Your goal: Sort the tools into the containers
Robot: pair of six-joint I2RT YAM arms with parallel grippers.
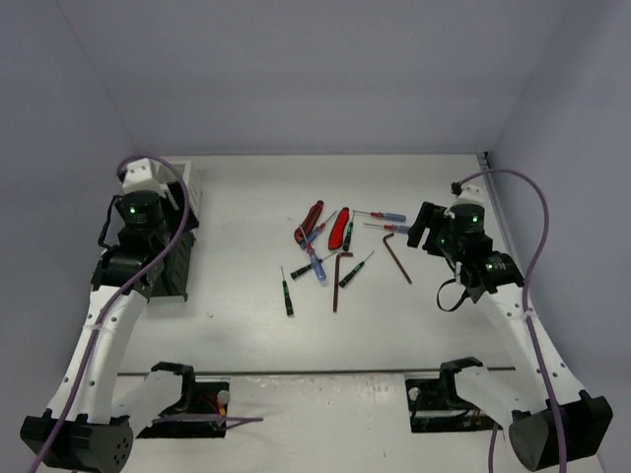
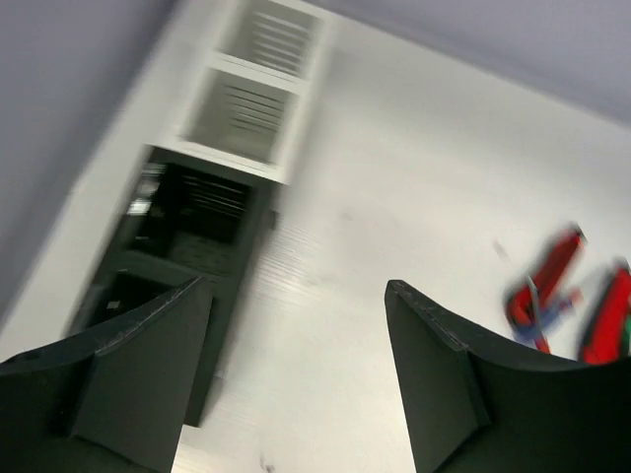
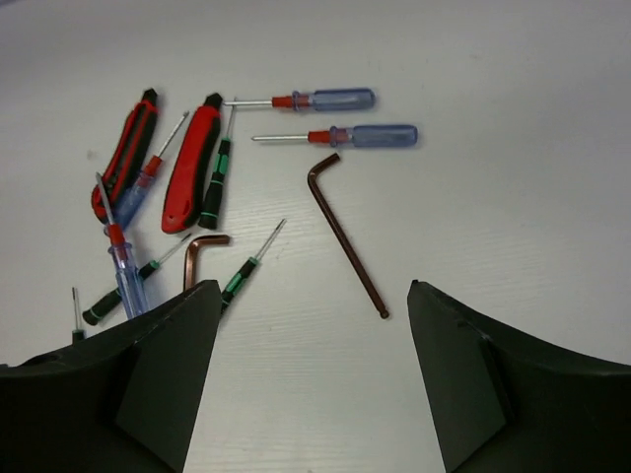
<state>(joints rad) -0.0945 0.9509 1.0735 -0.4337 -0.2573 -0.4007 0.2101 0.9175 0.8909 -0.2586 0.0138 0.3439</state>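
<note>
The tools lie loose mid-table: two red-and-black utility knives, blue/red screwdrivers (image 3: 365, 135), black/green screwdrivers (image 3: 242, 271) and two L-shaped hex keys (image 3: 345, 236) (image 1: 337, 281). The containers stand at the far left, two white bins (image 2: 251, 108) beyond two black bins (image 2: 197, 212); my left arm hides most of them in the top view. My left gripper (image 2: 296, 286) is open and empty above bare table right of the black bins. My right gripper (image 3: 314, 286) (image 1: 426, 225) is open and empty, just right of the tools, near the long hex key.
Grey walls close the table on the left, back and right. A lone black/green screwdriver (image 1: 287, 293) lies nearest the front. A table seam runs across near the arm bases (image 1: 315, 372). The left wrist view is blurred.
</note>
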